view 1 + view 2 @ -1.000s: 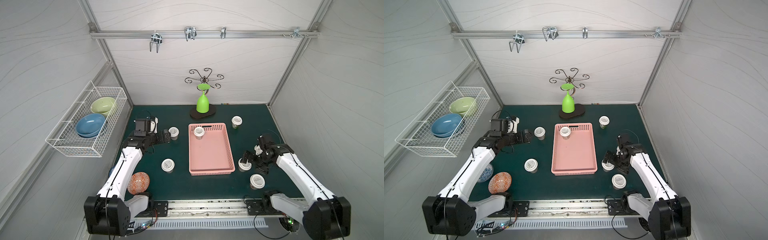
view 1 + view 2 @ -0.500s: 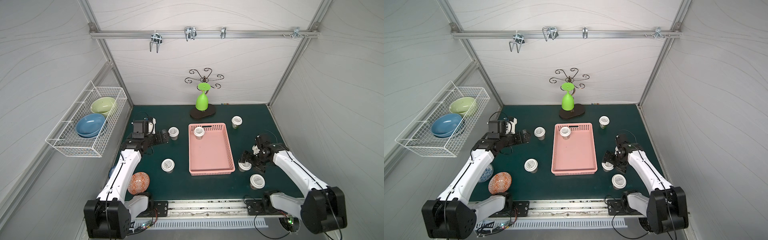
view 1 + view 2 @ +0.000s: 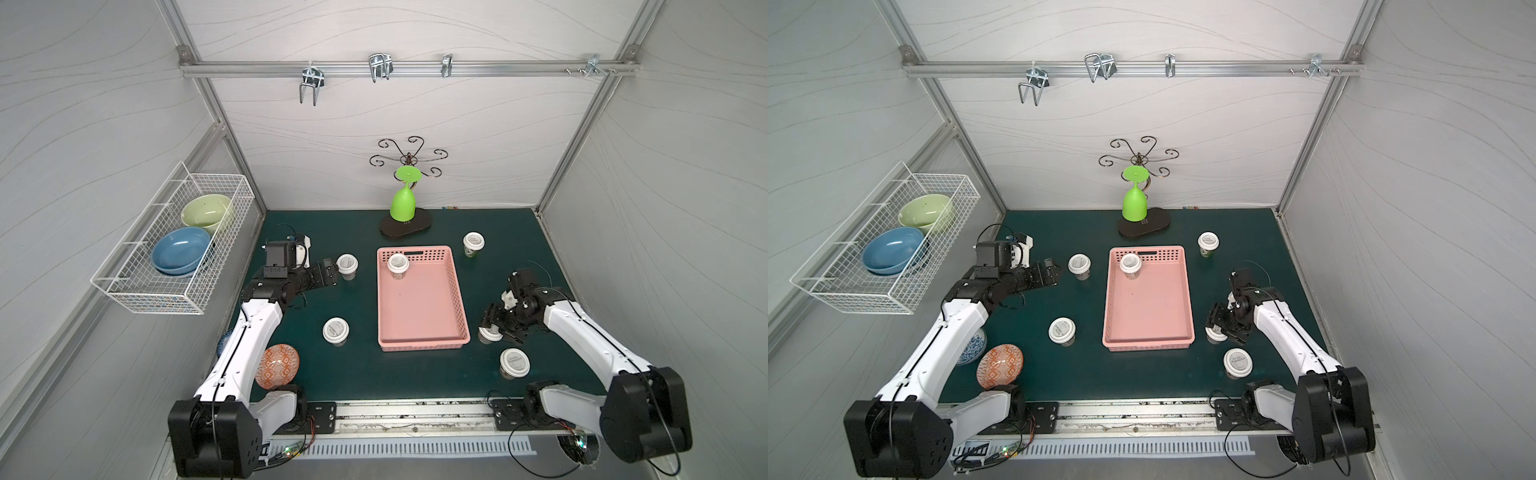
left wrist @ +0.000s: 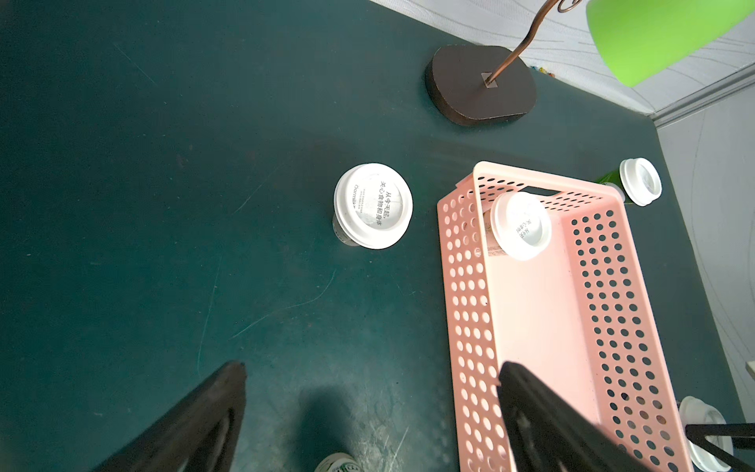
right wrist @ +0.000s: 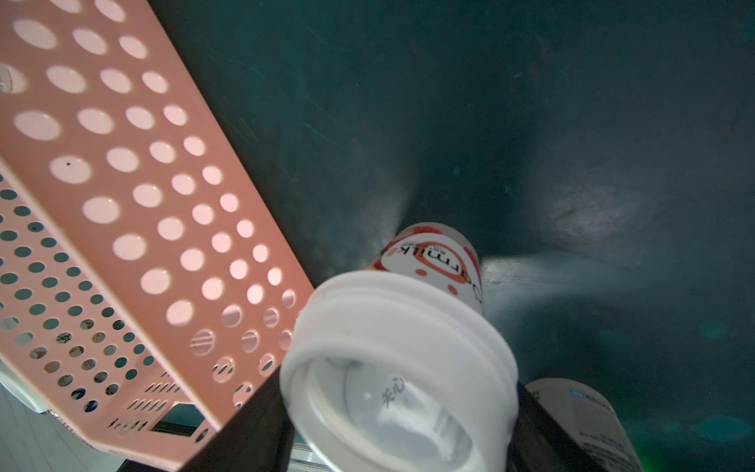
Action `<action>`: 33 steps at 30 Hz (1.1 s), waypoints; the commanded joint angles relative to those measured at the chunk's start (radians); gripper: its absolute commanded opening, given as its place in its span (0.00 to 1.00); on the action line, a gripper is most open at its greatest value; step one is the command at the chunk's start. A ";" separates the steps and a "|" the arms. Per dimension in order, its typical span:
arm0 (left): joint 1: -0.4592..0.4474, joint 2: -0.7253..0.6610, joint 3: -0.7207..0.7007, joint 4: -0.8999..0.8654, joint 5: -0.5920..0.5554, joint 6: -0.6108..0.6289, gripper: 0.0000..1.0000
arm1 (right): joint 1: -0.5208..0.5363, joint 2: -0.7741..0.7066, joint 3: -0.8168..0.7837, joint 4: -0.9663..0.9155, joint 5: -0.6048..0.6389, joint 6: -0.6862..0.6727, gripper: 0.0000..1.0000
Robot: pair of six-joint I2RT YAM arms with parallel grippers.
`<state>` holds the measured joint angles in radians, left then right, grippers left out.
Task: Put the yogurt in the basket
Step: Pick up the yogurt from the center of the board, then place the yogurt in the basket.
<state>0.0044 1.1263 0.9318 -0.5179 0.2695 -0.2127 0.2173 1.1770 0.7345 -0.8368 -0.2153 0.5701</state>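
Yogurt is my job, and the yogurt cup (image 3: 486,336) closest to my right gripper (image 3: 492,328) stands upright on the green mat (image 3: 361,232). It is just beside the near right corner of the pink basket (image 3: 419,307), outside it. In both top views my right gripper is down low around this cup. In the right wrist view its white lid (image 5: 400,327) fills the space between my two dark fingers (image 5: 245,429). One finger is on each side, right up against the lid. I cannot tell if they squeeze it or only touch it. My left gripper (image 3: 330,272) is on the other side of the basket. Its fingers are spread wide with nothing between them. It points toward a second yogurt cup (image 3: 347,264) that stands on the mat, near it but not touching. A third yogurt cup (image 3: 397,264) stands inside the basket, at the far end by the handle slot. A fourth yogurt cup (image 3: 514,362) stands on the mat near my right arm, closer to the front edge.
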 commanded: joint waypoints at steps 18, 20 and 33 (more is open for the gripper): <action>0.014 -0.014 -0.002 0.049 0.002 -0.006 0.99 | -0.014 -0.033 0.123 -0.091 0.031 -0.031 0.62; 0.016 -0.016 0.008 0.041 0.013 -0.007 0.99 | -0.015 -0.030 0.172 -0.111 0.026 -0.029 0.62; 0.017 -0.020 -0.004 0.049 -0.015 0.000 0.99 | 0.124 0.164 0.511 -0.145 0.012 0.004 0.62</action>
<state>0.0135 1.1248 0.9272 -0.5091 0.2638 -0.2134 0.2951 1.2995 1.1862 -0.9596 -0.1997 0.5579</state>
